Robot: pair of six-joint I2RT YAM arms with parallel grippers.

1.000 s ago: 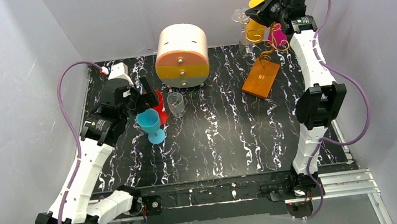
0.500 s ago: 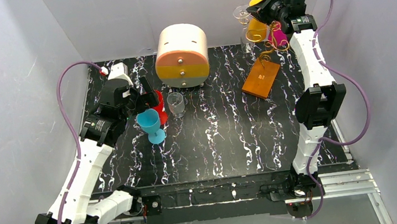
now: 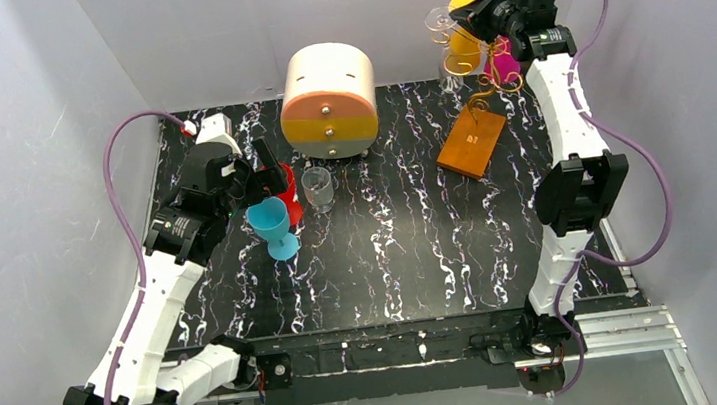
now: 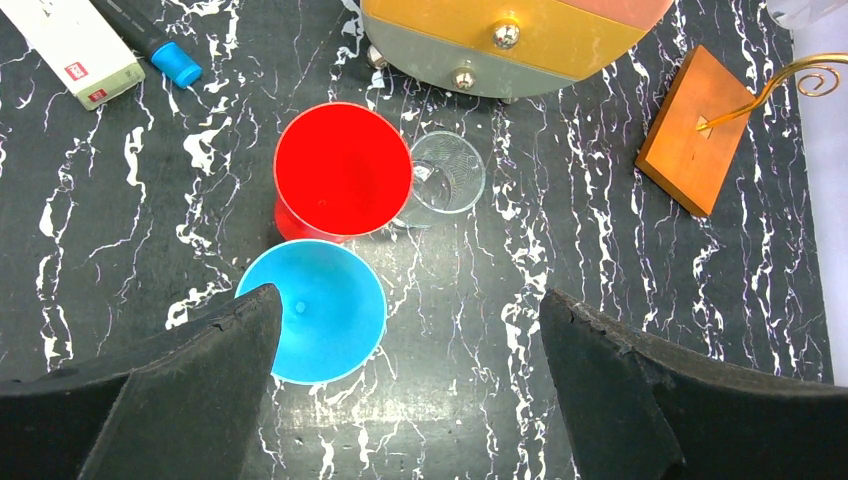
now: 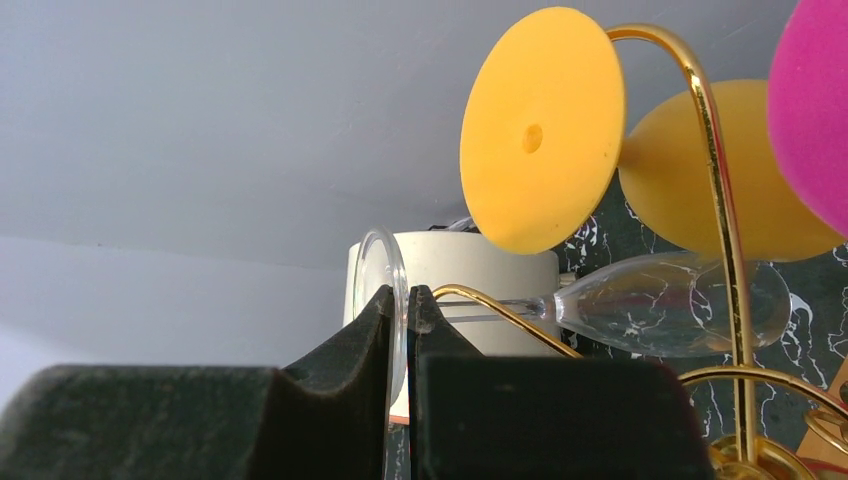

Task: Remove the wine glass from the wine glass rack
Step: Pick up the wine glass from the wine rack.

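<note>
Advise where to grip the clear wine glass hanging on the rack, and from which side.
Grip the foot of the clear wine glass, coming edge-on at its rim and pinching across its thin flat faces. The wine glass rack wire runs alongside the stem, and the bowl is wide and rounded, so the foot looks like the free part. The right gripper is shut on it this way.

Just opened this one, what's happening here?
The right claw is shut on the round foot of a clear wine glass, which hangs upside down among the gold wires of the rack, beside a yellow glass and a pink glass. It is not yet clear of the rack. The left claw hangs open above a blue glass, a red glass and a small clear glass standing on the table.
</note>
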